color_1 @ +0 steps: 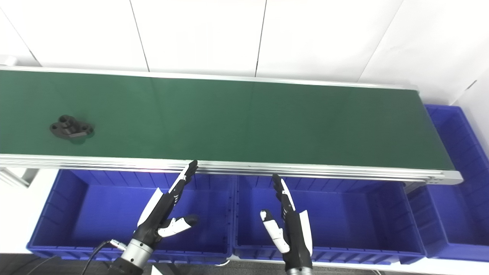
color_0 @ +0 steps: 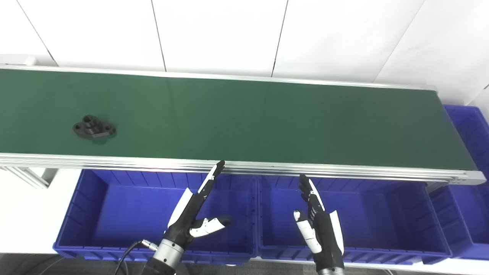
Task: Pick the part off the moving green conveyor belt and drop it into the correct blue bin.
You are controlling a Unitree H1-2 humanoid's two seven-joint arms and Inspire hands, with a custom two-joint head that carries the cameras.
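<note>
One green conveyor belt [color_0: 244, 118] runs across the scene from left to right, framed by an aluminium rail [color_0: 267, 167] along its near edge; a white panelled wall [color_0: 221, 34] stands behind it. One part [color_0: 94, 128] lies on the belt: a black flanged piece with a raised central boss and holes in its lobes; it sits near the left end of the belt, closer to the near rail than to the far edge, and is well apart from both hands.

Three blue bins are visible; the left bin [color_0: 95, 229] and the middle bin [color_0: 382, 229] stand side by side below the near rail, their adjoining walls touching or nearly so; the third bin [color_0: 468, 206] stands at the right end of the belt and is partly cut off by the picture edge. No contents are seen in the exposed floors of the bins.

Two hands are in view. The left hand [color_0: 193, 215] hovers over the left bin near its right wall; its fingers are extended toward the rail, the thumb is spread out to the side, and it holds nothing. The right hand [color_0: 319, 225] hovers over the left portion of the middle bin; its fingers are straight and apart from the thumb, and it holds nothing. Neither hand touches the belt, the part or a bin.
</note>
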